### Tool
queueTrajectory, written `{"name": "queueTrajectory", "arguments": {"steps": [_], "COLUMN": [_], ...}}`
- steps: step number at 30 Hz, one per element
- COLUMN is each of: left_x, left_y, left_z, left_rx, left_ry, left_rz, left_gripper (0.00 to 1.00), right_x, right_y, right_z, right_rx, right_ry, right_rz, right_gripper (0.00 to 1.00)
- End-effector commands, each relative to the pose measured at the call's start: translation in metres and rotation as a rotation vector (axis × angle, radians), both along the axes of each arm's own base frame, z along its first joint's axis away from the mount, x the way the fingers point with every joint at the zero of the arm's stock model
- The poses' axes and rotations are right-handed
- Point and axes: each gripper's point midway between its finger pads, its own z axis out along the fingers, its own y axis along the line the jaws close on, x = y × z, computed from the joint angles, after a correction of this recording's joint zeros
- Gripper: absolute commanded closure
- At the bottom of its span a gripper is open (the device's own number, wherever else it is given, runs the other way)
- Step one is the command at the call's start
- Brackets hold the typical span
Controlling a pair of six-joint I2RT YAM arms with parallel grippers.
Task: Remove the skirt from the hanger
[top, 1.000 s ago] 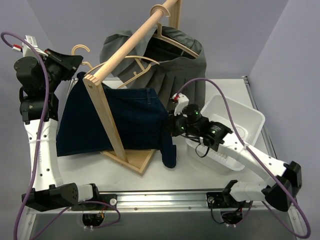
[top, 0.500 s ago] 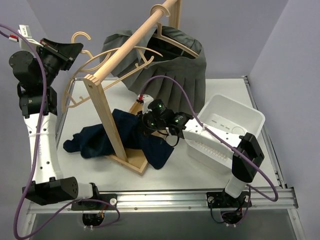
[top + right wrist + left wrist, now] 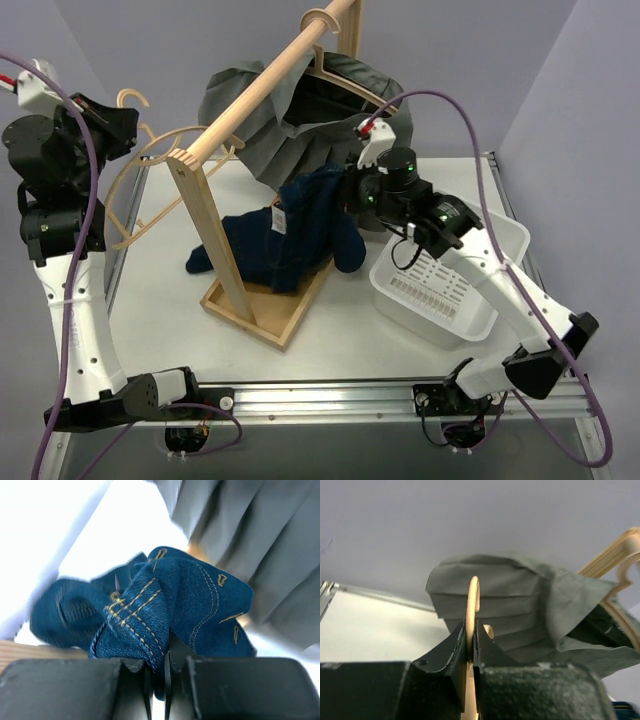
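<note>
Your right gripper [image 3: 350, 192] pinches the denim skirt [image 3: 295, 235], which hangs over the rack base [image 3: 265, 312] with the bin [image 3: 502, 243] close right. Left gripper [image 3: 470, 640] clamps the bare hanger [image 3: 471, 597] above the table [image 3: 380, 350]'s left edge.

Wooden rack [image 3: 262, 85]: rail runs diagonally from centre-left up to top centre, with its post and flat base standing on the tabletop [image 3: 360, 345] at lower centre. Gray pleated skirt [image 3: 228, 100] hangs at the rail's upper end on a second hanger [image 3: 612, 554], top centre of the overhead view. White slotted basket [image 3: 432, 298] sits on the tabletop right of the rack base, apart from it.
</note>
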Motion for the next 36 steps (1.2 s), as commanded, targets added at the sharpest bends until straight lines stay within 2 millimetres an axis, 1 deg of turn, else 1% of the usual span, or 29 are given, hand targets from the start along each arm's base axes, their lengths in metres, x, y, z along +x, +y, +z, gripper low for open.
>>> {"name": "queueTrajectory", "arguments": {"steps": [1, 2, 3, 5, 6, 7, 8, 10, 11, 12, 13, 14, 15, 16, 17, 18, 19, 20, 23, 24, 25, 28, 29, 31, 32, 33, 34, 35, 36], "left_x": [0.018, 0.022, 0.023, 0.024, 0.026, 0.027, 0.028, 0.029, 0.029, 0.03, 0.03, 0.03, 0.03, 0.03, 0.03, 0.03, 0.031, 0.03, 0.03, 0.029, 0.03, 0.03, 0.03, 0.031, 0.031, 0.031, 0.031, 0.031, 0.031], "left_y": [0.009, 0.01, 0.009, 0.008, 0.006, 0.004, 0.002, -0.002, -0.004, -0.006, -0.009, -0.011, -0.013, -0.016, -0.019, -0.021, -0.024, -0.029, -0.038, -0.039, -0.041, -0.049, -0.051, -0.056, -0.057, -0.058, -0.06, -0.061, -0.061], "left_z": [-0.036, -0.049, -0.053, -0.061, -0.07, -0.073, -0.076, -0.084, -0.087, -0.092, -0.094, -0.096, -0.097, -0.1, -0.101, -0.102, -0.103, -0.104, -0.109, -0.109, -0.11, -0.11, -0.11, -0.11, -0.11, -0.11, -0.11, -0.11, -0.111], "left_rx": [0.025, 0.024, 0.021, 0.02, 0.015, 0.013, 0.012, 0.008, 0.007, 0.005, 0.007, 0.008, 0.012, 0.013, 0.015, 0.017, 0.017, 0.019, 0.019, 0.022, 0.022, 0.026, 0.028, 0.035, 0.037, 0.039, 0.041, 0.042, 0.043], "left_ry": [0.09, 0.117, 0.123, 0.132, 0.151, 0.156, 0.163, 0.181, 0.186, 0.196, 0.199, 0.203, 0.206, 0.211, 0.214, 0.216, 0.221, 0.222, 0.233, 0.233, 0.234, 0.237, 0.237, 0.242, 0.245, 0.245, 0.246, 0.246, 0.247], "left_rz": [0.02, 0.02, 0.015, 0.009, -0.006, -0.013, -0.021, -0.042, -0.048, -0.056, -0.07, -0.074, -0.082, -0.094, -0.108, -0.118, -0.127, -0.144, -0.173, -0.176, -0.183, -0.203, -0.207, -0.217, -0.218, -0.221, -0.225, -0.225, -0.225], "left_gripper": [0.98, 0.98, 0.98, 0.98, 0.98, 0.98, 0.98, 0.98, 0.98, 0.98, 0.98, 0.98, 0.98, 0.98, 0.98, 0.98, 0.98, 0.98, 0.98, 0.98, 0.98, 0.98, 0.98, 0.98, 0.98, 0.98, 0.98, 0.98, 0.98], "right_x": [-0.008, -0.008, -0.005, -0.012, -0.012, -0.017, -0.022, -0.028, -0.035, -0.037, -0.036, -0.035, -0.042, -0.035, -0.033, -0.038, -0.033, -0.035, -0.041, -0.042, -0.043, -0.045, -0.046, -0.05, -0.058, -0.06, -0.056, -0.058, -0.064], "right_y": [-0.048, -0.056, -0.07, -0.091, -0.105, -0.115, -0.126, -0.147, -0.157, -0.165, -0.174, -0.179, -0.189, -0.187, -0.195, -0.204, -0.205, -0.214, -0.226, -0.227, -0.229, -0.234, -0.235, -0.24, -0.246, -0.248, -0.246, -0.248, -0.255], "right_z": [0.101, 0.112, 0.123, 0.157, 0.172, 0.186, 0.205, 0.231, 0.248, 0.258, 0.261, 0.266, 0.281, 0.278, 0.279, 0.288, 0.286, 0.286, 0.286, 0.286, 0.28, 0.27, 0.271, 0.28, 0.294, 0.301, 0.304, 0.31, 0.32], "right_rx": [0.048, 0.048, 0.043, 0.064, 0.074, 0.074, 0.095, 0.104, 0.124, 0.127, 0.089, 0.069, 0.074, 0.036, 0.008, -0.028, -0.059, -0.076, -0.1, -0.094, -0.106, -0.125, -0.12, -0.109, -0.08, -0.077, -0.093, -0.119, -0.103], "right_ry": [-0.227, -0.254, -0.284, -0.377, -0.419, -0.46, -0.502, -0.574, -0.608, -0.63, -0.641, -0.649, -0.669, -0.658, -0.65, -0.662, -0.654, -0.645, -0.65, -0.653, -0.646, -0.636, -0.639, -0.663, -0.685, -0.695, -0.701, -0.716, -0.735], "right_rz": [-0.146, -0.179, -0.244, -0.301, -0.363, -0.387, -0.416, -0.49, -0.518, -0.547, -0.592, -0.611, -0.635, -0.653, -0.698, -0.721, -0.74, -0.786, -0.824, -0.83, -0.832, -0.853, -0.858, -0.866, -0.876, -0.879, -0.878, -0.88, -0.9], "right_gripper": [1.0, 1.0, 1.0, 1.0, 1.0, 1.0, 1.0, 1.0, 1.0, 1.0, 1.0, 1.0, 1.0, 1.0, 1.0, 1.0, 1.0, 1.0, 1.0, 1.0, 1.0, 1.0, 1.0, 1.0, 1.0, 1.0, 1.0, 1.0, 1.0]}}
